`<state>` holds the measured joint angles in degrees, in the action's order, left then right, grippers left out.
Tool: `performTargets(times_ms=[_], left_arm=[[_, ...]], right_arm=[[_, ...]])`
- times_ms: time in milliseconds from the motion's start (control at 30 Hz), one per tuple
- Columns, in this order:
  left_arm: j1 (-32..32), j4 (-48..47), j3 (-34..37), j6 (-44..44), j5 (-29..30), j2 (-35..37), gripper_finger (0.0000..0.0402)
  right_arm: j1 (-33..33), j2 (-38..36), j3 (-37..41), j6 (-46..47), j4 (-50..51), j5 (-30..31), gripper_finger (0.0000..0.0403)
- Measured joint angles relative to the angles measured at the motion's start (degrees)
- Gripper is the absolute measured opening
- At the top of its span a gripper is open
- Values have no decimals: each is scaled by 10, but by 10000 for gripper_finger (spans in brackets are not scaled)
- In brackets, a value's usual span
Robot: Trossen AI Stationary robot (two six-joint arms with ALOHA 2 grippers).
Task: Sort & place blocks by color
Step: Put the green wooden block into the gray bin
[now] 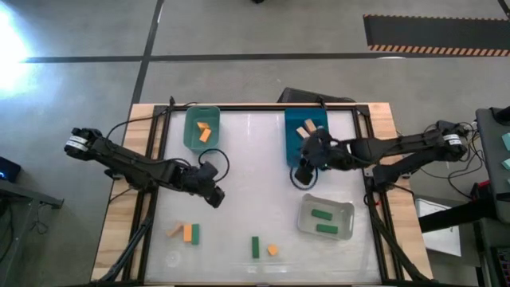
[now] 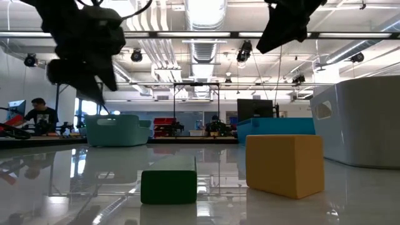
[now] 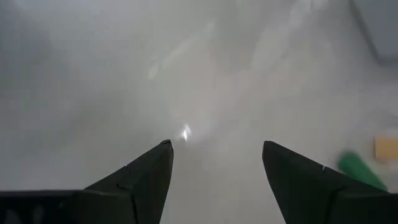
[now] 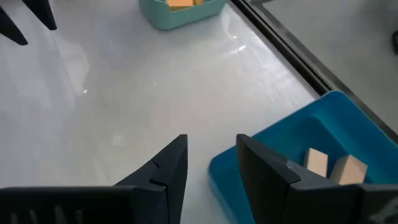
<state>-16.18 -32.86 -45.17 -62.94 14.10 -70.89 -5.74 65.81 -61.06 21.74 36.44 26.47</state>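
Left hand [image 1: 213, 194], spread and empty, should drop squarely over the lower-left blocks [image 1: 185, 232]; right hand [image 1: 304, 170] spread.

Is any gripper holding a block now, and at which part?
No. The left gripper and the right gripper are both open with nothing between their fingers.

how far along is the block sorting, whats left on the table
Roughly half done: two orange blocks lie in the teal bin, two tan in the blue bin, two green in the clear bin. Nothing is in hand: the left gripper and right gripper are open and empty. Five loose blocks remain near the table's front edge.
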Motion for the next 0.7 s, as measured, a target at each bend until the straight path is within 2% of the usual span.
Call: performTargets(times_ms=[300, 467, 700], left_arm=[[-54, -23, 0, -94, -92, -4, 232], [-109, -24, -2, -194, -135, -12, 232], [-168, -23, -27, -284, -252, -69, 232]], right_arm=[[-75, 0, 14, 13, -27, 56, 126], [-84, 0, 34, 12, -55, 58, 123], [-84, 0, 43, 7, -60, 68, 123]])
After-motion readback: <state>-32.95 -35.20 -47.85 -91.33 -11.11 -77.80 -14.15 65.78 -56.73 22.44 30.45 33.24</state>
